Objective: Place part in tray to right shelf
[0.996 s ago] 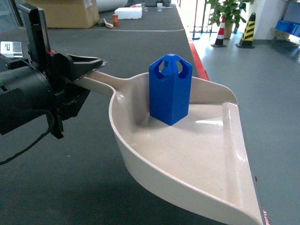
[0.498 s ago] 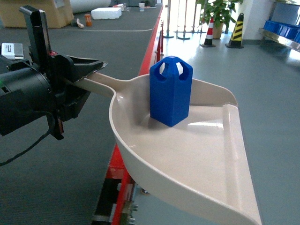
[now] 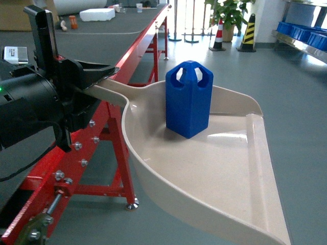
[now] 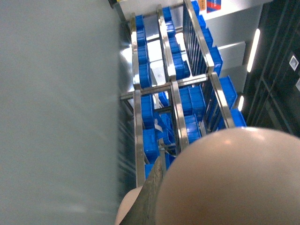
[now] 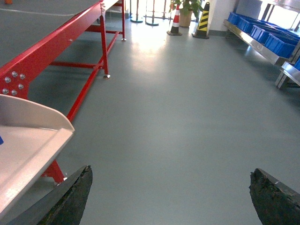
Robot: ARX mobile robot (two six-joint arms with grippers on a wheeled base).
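Part (image 3: 188, 99) — small bright-blue block, tall, boxy, chamfered top w/ loop holes. Stands upright in the tray (image 3: 204, 178), centre of head view, near the tray's back wall where the handle joins. Touches tray floor only; nothing grips it.

Tray — cream-beige glossy scoop, curved raised sides, flat wide lip running toward lower right of frame. Handle runs to upper left, into the left gripper (image 3: 89, 76). Held off the floor, lip tilted slightly down. Underside fills lower right of left wrist view (image 4: 225, 183); one corner shows at left edge of right wrist view (image 5: 28, 136).

Left gripper — black, left side of head view, fingers closed on the tray handle. Cable hangs below the arm.

Right gripper (image 5: 171, 194) — only two dark fingertips seen, at lower left and lower right of right wrist view, spread wide, nothing between them. Not visible in head view.

Red table frame (image 3: 97, 148) — steel legs w/ bolts, dark top, runs from lower left to upper centre of head view; passes behind/below the tray.

Steel racks (image 4: 171, 93) w/ blue crates (image 4: 187, 101) — upper centre of left wrist view; more blue crates (image 5: 262, 35) on a steel rack at upper right of right wrist view.

Traffic cones (image 3: 248, 33) and potted plant (image 3: 227, 10) — top of head view, beyond the tray. Floor (image 5: 187, 103) — grey, glossy.
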